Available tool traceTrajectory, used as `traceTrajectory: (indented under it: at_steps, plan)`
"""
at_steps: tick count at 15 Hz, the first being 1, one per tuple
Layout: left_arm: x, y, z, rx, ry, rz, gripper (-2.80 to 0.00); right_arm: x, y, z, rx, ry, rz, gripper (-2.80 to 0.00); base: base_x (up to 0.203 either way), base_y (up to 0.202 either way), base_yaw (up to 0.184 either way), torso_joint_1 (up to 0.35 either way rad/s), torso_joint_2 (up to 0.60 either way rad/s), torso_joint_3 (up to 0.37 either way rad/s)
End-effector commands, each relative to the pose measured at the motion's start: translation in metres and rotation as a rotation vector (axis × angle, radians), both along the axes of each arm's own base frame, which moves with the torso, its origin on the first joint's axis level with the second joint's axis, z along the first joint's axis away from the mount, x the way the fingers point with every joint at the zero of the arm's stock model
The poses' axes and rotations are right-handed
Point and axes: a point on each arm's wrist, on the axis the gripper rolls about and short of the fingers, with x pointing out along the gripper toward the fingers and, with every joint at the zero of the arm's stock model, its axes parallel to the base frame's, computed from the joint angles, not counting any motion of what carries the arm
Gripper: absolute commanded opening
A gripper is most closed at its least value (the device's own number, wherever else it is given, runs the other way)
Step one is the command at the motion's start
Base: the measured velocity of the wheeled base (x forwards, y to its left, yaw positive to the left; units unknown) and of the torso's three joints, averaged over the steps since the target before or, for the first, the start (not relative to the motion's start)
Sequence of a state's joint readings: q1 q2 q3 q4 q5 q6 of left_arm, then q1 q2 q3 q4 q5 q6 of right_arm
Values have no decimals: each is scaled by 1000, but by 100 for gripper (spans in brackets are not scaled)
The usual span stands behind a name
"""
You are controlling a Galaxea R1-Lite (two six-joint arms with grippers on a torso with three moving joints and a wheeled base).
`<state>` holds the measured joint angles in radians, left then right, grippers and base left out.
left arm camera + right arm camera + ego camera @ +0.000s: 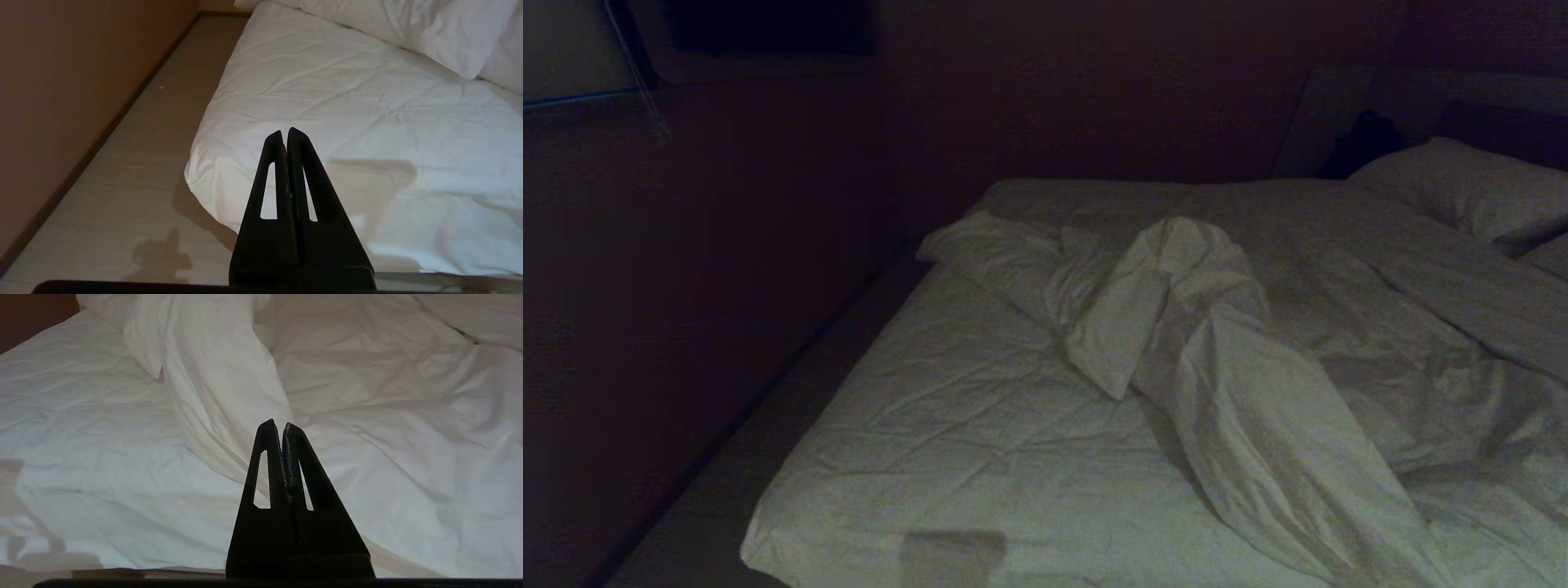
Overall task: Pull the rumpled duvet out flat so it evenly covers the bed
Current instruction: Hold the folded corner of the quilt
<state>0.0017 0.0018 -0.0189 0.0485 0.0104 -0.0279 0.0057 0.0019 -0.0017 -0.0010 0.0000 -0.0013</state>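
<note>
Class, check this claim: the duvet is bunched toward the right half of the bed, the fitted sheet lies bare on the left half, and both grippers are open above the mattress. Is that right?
One detail is wrong: the grippers are shut, not open. The left wrist view shows the left gripper closed above the sheet, and the right wrist view shows the right gripper closed before the duvet. The rest stands.

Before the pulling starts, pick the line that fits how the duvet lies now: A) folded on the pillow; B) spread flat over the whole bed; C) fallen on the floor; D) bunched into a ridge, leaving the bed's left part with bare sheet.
D: the duvet is heaped in a long twisted ridge down the bed, and the creased sheet on the left lies uncovered.
</note>
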Motion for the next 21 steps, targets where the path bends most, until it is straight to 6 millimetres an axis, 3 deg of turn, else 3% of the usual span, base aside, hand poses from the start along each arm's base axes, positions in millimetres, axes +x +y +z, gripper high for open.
traceTrajectory:
  at_steps: [1,21]
  plan:
    - [0,0,0,0,-1,0,-280,0,0,0,1,0,0,-280,0,0,0,0,0,0]
    - [0,0,0,0,0,0,-280,0,0,0,0,-1,-1,-280,0,0,0,0,0,0]
